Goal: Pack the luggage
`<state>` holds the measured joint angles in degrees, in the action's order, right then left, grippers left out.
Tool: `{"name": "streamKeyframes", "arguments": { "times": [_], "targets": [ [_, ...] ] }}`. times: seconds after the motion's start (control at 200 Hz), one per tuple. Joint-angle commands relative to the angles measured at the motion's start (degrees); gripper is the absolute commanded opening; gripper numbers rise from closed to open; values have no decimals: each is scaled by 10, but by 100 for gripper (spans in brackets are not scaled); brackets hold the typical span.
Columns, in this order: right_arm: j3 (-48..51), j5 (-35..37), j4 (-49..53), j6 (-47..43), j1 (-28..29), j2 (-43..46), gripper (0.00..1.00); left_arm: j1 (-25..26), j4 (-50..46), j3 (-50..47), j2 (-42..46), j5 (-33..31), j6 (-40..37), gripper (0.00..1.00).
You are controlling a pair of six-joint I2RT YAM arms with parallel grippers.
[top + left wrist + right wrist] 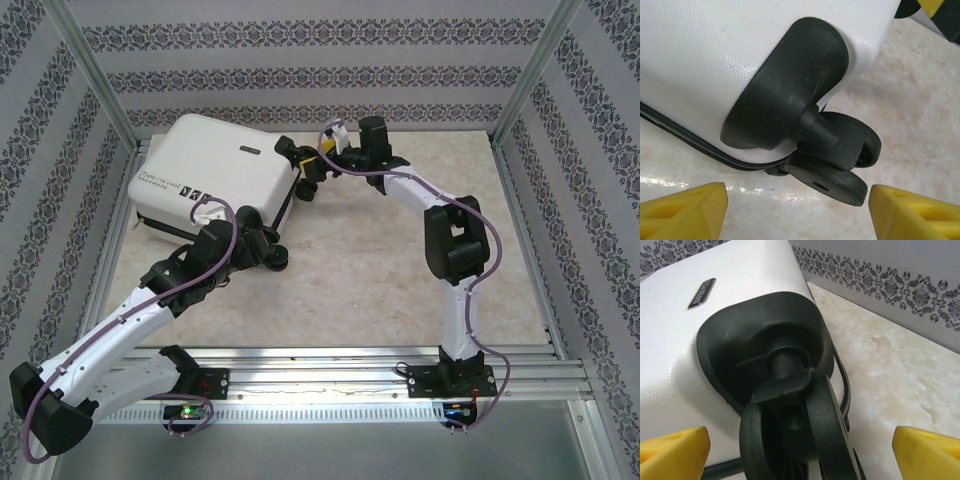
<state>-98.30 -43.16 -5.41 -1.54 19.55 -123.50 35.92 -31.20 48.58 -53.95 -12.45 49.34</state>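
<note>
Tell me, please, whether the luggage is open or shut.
Shut. The luggage lies flat on the table, its halves closed together, with just its white outside showing.

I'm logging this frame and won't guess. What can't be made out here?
Inside of the white hard-shell suitcase: all views, its closed shell hides it.
Small black printed marks on its lid: top view, too small to read.
Yellow fingers of the left tool: left wrist view, bottom edge cuts them off.
Yellow fingers of the right tool: right wrist view, same.

Top overhead, wide; wrists close at luggage [215, 165].
</note>
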Motion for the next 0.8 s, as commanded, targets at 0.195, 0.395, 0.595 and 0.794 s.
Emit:
{"name": "streamKeyframes", "arguments": {
  "times": [0.195,0.395,0.595,0.794],
  "targets": [
    [-94,0,92,-54,14,-45,69,27,96,-29,-48,-20,79,78],
    [-57,11,67,-42,10,-22,30,30,126,-13,-82,-30,72,81],
    [34,52,11,-7,1,34,5,30,118,-7,-80,-68,58,85],
    [178,112,-58,38,-3,127,0,28,102,9,-75,-99,14,89]
  ]
}}
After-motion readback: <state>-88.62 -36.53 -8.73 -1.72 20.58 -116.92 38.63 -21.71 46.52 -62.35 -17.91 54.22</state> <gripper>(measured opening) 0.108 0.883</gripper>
